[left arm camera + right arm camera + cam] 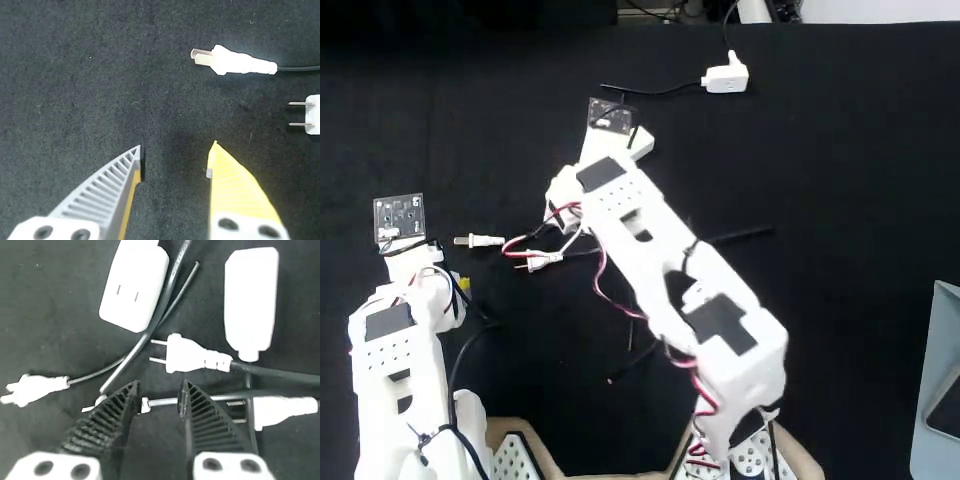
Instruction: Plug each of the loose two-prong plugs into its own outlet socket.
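My left gripper (pixel 176 148) hangs open over bare black cloth, one finger grey, one yellow. Just beyond its tips lies a white two-prong plug (pixel 234 62) on a black cord, and a second plug (pixel 309 115) shows its prongs at the edge. From above, these two plugs (pixel 480 240) (pixel 542 261) lie side by side between the arms. My right gripper (pixel 160 390) is mostly shut low over a thin cable (pixel 160 401). Beyond it lie a white plug (pixel 189 355), a white outlet block (pixel 134 285) with two slots and a second white block (pixel 250 295).
Two more white plugs (pixel 32 389) lie to either side of the right gripper (pixel 282 408). A white outlet (pixel 725 78) on a black cord sits at the far side of the black cloth. Red and black wires trail off the right arm (pixel 650 260). A grey object (pixel 940 390) stands at the right edge.
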Robot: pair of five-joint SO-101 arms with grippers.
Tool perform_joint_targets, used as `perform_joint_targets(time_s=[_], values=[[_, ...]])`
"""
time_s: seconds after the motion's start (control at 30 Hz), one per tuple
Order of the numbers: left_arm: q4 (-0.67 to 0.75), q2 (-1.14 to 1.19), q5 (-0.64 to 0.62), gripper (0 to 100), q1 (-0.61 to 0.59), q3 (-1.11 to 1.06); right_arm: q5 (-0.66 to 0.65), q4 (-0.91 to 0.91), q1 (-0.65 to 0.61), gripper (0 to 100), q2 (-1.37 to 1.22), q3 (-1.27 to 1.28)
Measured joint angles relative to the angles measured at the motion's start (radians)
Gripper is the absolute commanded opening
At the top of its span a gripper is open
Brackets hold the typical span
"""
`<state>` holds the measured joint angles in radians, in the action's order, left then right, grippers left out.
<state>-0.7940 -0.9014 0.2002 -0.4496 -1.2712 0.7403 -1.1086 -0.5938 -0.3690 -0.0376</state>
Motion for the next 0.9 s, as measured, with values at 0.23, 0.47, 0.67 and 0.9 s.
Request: perform_joint_targets(time_s=[0.23, 0.47, 0.67, 0.9], values=[[0.000, 0.000, 0.000, 22, 0.000, 0.000, 0.029, 0.000, -0.003, 12.1, -0.132, -0.080], [0.000, 0.000, 0.000, 22, 0.000, 0.000, 0.035, -0.087, -0.003, 12.1, -0.149, -0.133], [0.000, 0.000, 0.000, 22, 0.000, 0.000, 0.035, -0.262, -0.003, 12.1, -0.158, -0.276], [0.000, 0.000, 0.000, 22, 0.000, 0.000, 0.035, -0.311, -0.025, 21.6, -0.221, -0.299]])
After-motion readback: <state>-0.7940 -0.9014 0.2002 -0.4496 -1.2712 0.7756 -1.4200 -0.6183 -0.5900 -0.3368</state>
